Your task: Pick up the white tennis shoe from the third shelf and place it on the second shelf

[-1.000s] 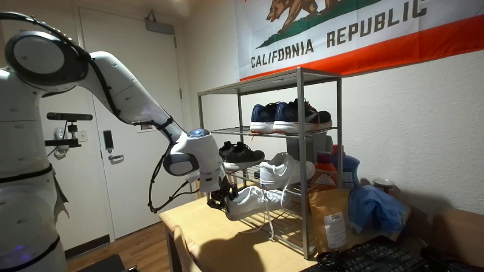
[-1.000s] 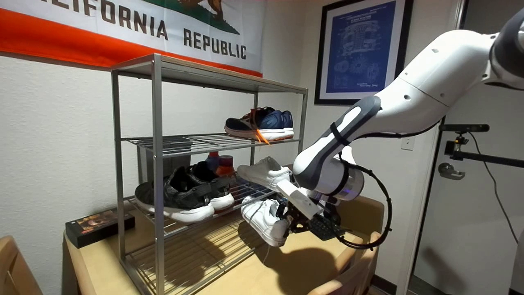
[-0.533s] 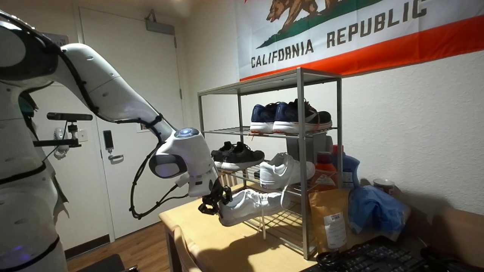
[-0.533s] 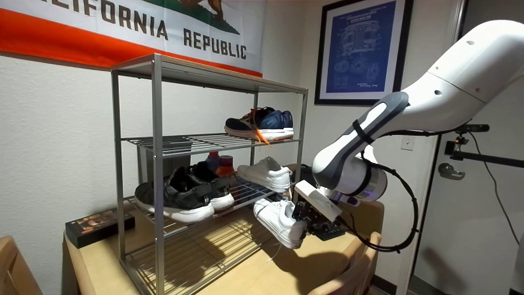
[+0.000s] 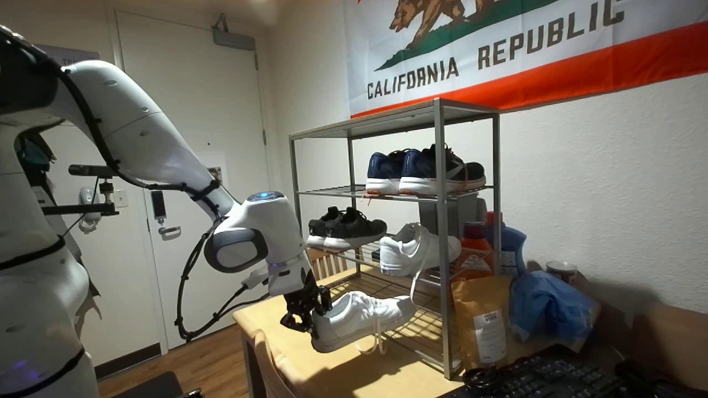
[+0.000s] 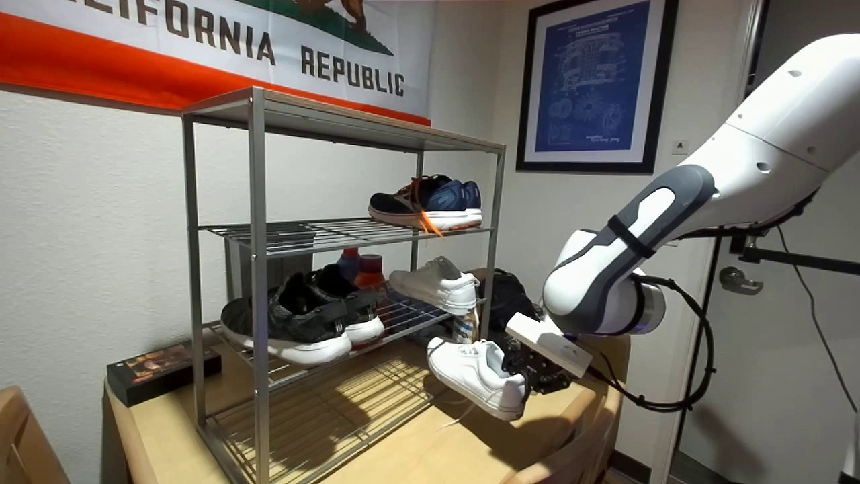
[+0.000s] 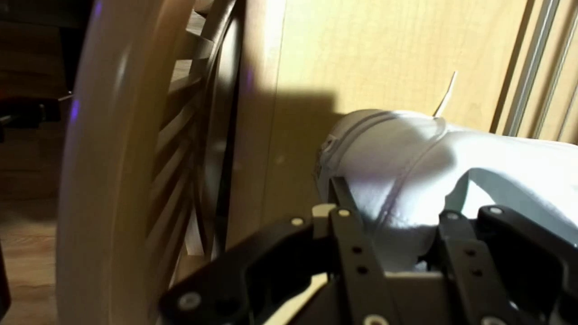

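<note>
My gripper [image 5: 319, 316] is shut on the heel of the white tennis shoe [image 5: 362, 320], one finger inside the opening and one behind the heel. The shoe hangs in front of the rack, toe towards it, above the table and lower than the middle tier. In the wrist view the shoe's heel [image 7: 397, 162] lies between the fingers; the inner fingertip is hidden. The second shelf [image 6: 406, 313] carries a similar white shoe [image 6: 437, 284] and a pair of black shoes [image 6: 302, 319]. Below it, the third shelf [image 6: 363, 403] shows bare wire in an exterior view.
Dark blue shoes [image 6: 426, 205] sit on the uppermost shoe tier. A rack post [image 5: 445, 276] stands beside the shelf opening. Wooden chairs [image 7: 117, 180] press close to the table's front edge. A brown pouch [image 5: 482, 323] and a keyboard [image 5: 558, 376] are beside the rack.
My arm has drawn back from the rack and sunk slightly with the shoe in its grip. The shoe's toe has come out from under the middle tier.
</note>
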### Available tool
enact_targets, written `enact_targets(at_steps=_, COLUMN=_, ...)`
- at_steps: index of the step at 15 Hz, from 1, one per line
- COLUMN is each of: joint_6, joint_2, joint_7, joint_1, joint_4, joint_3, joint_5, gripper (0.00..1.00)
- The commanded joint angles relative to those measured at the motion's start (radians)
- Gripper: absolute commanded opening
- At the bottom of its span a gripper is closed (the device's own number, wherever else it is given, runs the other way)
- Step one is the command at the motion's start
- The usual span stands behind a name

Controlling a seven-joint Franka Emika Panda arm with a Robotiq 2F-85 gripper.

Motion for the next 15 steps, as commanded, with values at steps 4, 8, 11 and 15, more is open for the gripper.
enact_targets(at_steps=4, joint_6=-0.156, joint_2=-0.186, joint_7=-0.093, joint_1=-0.003, joint_4=-0.003, joint_3=-0.02, joint_5=-0.008, gripper=0.03)
enact_targets(at_steps=8, joint_6=-0.348, joint_2=-0.27, joint_7=-0.174, joint_1=0.009, joint_4=0.002, joint_3=-0.036, joint_5=0.012, gripper=0.03)
enact_targets(at_steps=11, joint_6=-0.346, joint_2=-0.222, joint_7=-0.163, joint_1=-0.007, joint_4=0.01, joint_3=-0.014, joint_5=0.013, gripper=0.11)
enact_targets(at_steps=15, joint_6=-0.355, joint_2=-0.197, joint_7=-0.144, joint_1=-0.012, joint_4=0.006, joint_3=-0.005, joint_5=-0.001, gripper=0.03)
